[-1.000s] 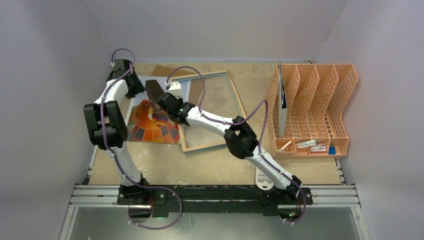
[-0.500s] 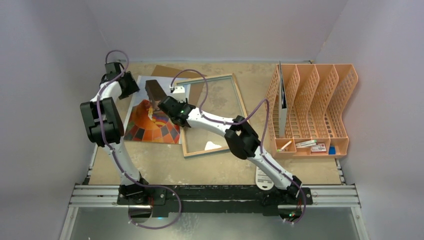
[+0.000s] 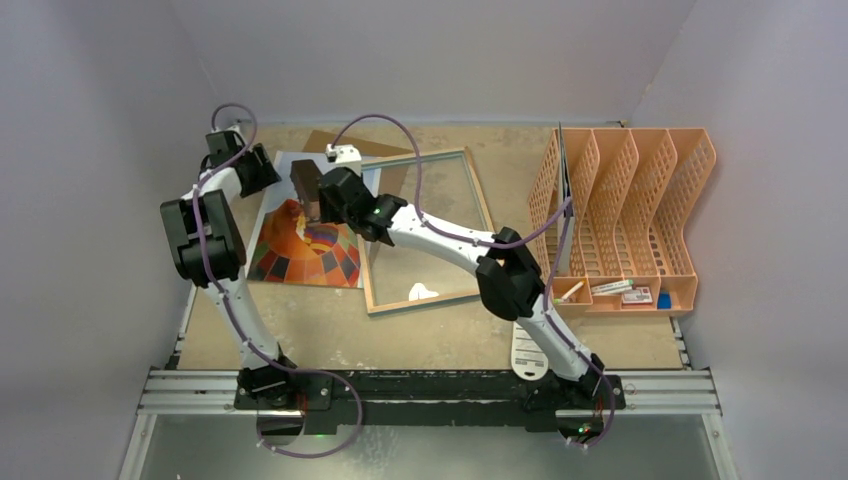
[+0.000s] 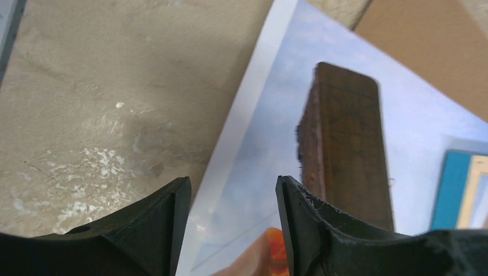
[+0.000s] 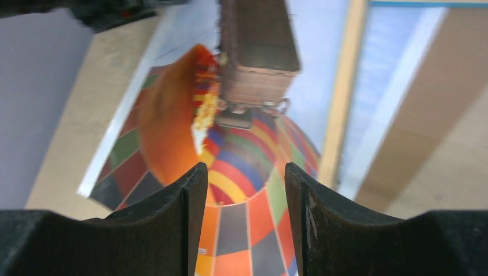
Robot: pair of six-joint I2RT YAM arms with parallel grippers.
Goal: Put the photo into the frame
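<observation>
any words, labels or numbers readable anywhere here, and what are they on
No text can be read in any view.
Dark print on the white tag at the near edge: too small to read.
Print on the small cards in the orange desk organizer: too small to read.
The photo and the frame: no lettering shows.

A robotics lab's enclosed test cell: plain pale walls (image 3: 430,50) boxed in a scuffed tan worktop (image 3: 330,335) on three sides, the left arm (image 3: 205,240) and right arm (image 3: 512,285) stood bolted to an aluminium rail (image 3: 190,392) at its near edge, and an orange file rack (image 3: 640,200) sat along its right edge.
</observation>
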